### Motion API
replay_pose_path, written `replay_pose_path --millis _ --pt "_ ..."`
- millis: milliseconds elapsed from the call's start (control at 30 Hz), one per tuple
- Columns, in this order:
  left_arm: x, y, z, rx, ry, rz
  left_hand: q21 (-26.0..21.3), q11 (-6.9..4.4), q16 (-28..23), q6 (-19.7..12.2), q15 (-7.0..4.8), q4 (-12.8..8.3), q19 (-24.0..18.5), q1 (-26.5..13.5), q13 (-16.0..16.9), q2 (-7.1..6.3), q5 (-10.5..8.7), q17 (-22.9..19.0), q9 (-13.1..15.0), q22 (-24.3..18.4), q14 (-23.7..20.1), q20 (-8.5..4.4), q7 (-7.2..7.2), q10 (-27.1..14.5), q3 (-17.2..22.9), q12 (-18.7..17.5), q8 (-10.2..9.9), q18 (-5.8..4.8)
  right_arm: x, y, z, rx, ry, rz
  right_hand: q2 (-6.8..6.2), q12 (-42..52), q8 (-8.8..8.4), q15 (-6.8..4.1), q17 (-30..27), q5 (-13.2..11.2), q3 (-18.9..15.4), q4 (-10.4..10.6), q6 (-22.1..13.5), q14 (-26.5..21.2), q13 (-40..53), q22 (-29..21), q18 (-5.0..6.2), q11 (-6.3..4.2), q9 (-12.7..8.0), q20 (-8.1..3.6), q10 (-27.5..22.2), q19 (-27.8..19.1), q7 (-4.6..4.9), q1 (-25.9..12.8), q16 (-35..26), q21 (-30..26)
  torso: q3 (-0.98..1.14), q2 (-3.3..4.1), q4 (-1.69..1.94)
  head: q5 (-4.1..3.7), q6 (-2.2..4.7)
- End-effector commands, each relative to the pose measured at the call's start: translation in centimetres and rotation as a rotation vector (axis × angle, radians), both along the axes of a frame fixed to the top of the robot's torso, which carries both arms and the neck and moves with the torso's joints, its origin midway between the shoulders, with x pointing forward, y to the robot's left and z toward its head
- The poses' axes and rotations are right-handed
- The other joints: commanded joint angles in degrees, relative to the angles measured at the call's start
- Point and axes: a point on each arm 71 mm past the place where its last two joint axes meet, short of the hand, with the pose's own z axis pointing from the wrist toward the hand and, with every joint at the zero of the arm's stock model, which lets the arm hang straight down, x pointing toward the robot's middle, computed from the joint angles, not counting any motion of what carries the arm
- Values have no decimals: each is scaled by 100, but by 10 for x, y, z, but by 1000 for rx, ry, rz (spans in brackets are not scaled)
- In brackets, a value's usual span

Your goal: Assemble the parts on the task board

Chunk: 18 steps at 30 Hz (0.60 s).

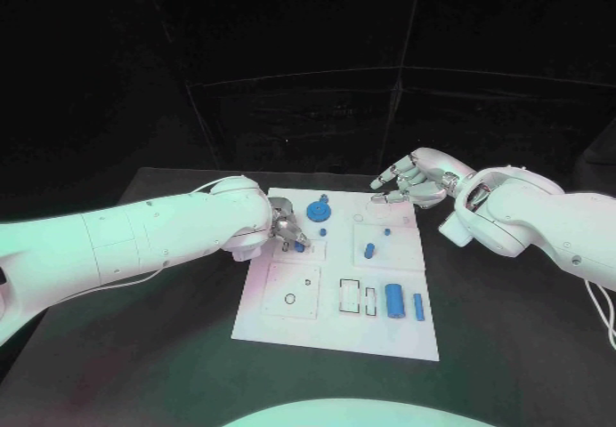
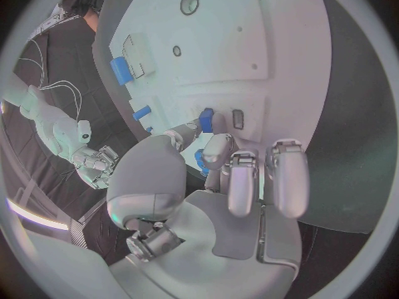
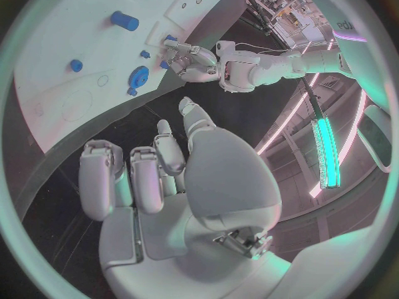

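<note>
The white task board [image 1: 293, 307] lies in the middle of the black table. My left hand [image 1: 285, 231] rests over its left far part and pinches a small blue part [image 2: 206, 120] between thumb and a finger, low against the board. My right hand [image 1: 413, 181] hovers above the board's far right corner with loosely bent fingers and nothing in them. Other blue parts sit on the board: a gear-shaped part [image 1: 320, 212], a short block [image 1: 368, 250], a cylinder [image 1: 395, 301] and a slim bar [image 1: 418, 306].
Empty outlined recesses [image 1: 352, 295] and a small ring mark [image 1: 291, 298] lie on the board's near half. Black table surface [image 1: 514, 338] surrounds the board on all sides. In the right wrist view the left hand [image 3: 189, 60] shows beside the gear-shaped part [image 3: 138, 78].
</note>
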Motion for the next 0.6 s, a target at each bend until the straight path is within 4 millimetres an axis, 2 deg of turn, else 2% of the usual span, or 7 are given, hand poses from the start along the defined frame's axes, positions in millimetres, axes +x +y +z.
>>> replay_pose_path --millis 33,267,600 --pt "-1 1 -2 11 19 3 42 8 18 68 -34 36 162 -76 16 6 -4 1509 -9 411 604 -53 2 44 -106 46 -39 -106 0 2 1 2 -2 12 42 -31 22 -48 466 36 -39 -5 51 368 -10 132 70 -28 -8 -11 -11 -22 -3 -33 -28 -17 -2 -1 4 -1 -7" --pt "0 0 -2 11 16 7 52 6 18 110 -34 146 169 -178 32 -12 -3 1509 -26 434 604 -53 0 63 -406 60 -52 -110 0 2 1 3 -3 12 42 -33 22 -48 467 36 -39 -6 51 368 -12 130 71 -28 -8 -11 -12 -23 -3 -32 -28 -18 -3 -2 4 -3 -12" --pt "1 0 -1 8 8 16 63 9 18 167 -33 435 177 -388 49 -60 -21 1509 -52 466 604 -54 0 80 -1186 71 -74 -114 0 1 1 3 -4 12 35 -39 25 -48 462 17 -53 -5 49 367 -19 128 71 -28 -9 -12 -17 -23 -4 -37 -32 -20 -4 -2 4 -9 -12"
